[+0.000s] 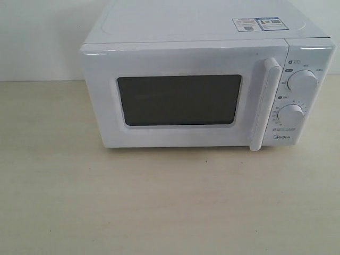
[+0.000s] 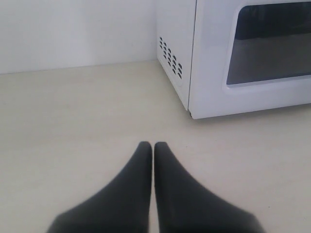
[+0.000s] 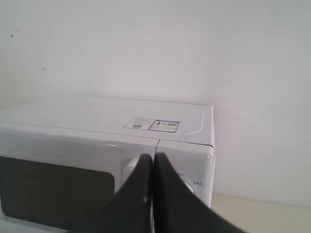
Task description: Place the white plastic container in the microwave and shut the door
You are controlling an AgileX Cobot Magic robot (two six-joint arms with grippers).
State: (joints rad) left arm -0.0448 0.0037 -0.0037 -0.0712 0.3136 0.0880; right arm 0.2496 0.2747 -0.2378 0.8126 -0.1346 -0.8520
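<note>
The white Midea microwave (image 1: 202,85) stands at the back of the pale table, its door (image 1: 180,101) shut, dark window forward, vertical bar handle (image 1: 264,103) and two round dials (image 1: 302,82) on its right side. The white plastic container is out of view in every frame. My left gripper (image 2: 153,144) is shut and empty, low over the table and off the microwave's (image 2: 233,58) vented left corner. My right gripper (image 3: 153,156) is shut and empty, raised in front of the microwave (image 3: 112,141) near the top of the handle. Neither gripper shows in the exterior view.
A pale wooden table (image 1: 106,202) stretches in front of and to the left of the microwave. A white wall (image 1: 37,37) stands behind. A sticker (image 1: 256,24) lies on the microwave's top. Vent slots (image 2: 170,57) mark its left side.
</note>
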